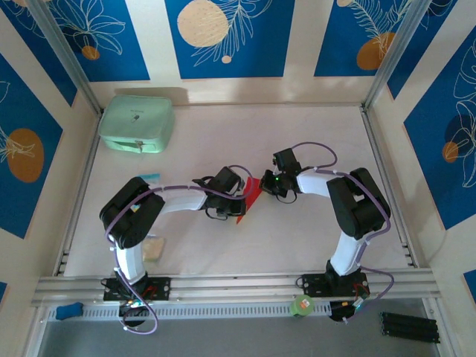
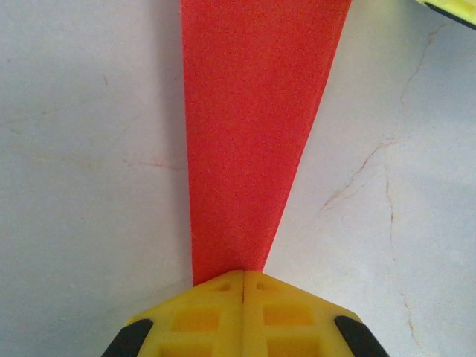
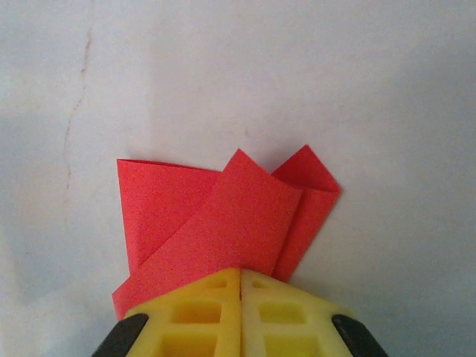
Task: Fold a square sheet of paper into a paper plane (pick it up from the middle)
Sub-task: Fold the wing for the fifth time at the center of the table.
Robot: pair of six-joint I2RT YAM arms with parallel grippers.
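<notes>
Left fingers (image 2: 201,316), seen from the left wrist, are pressed shut on the narrow end of the red paper plane (image 2: 253,134) above the white counter (image 2: 89,186). From the right wrist, the right fingers (image 3: 282,316) pinch its folded flaps. From above, the plane is mid-counter between both arms. A mint-green case (image 1: 137,124) lies closed in the far-left corner, well apart, and a pale packet (image 1: 154,247) lies by the left arm's base.

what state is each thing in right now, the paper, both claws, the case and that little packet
paper plane, partly folded, creased, gripped at opposite ends
left claw, shut on the paper plane's narrow end
right claw, shut on its wider, layered end
mint-green case, closed, lying flat at the far left
pale packet, lying flat beside the left arm's base
</notes>
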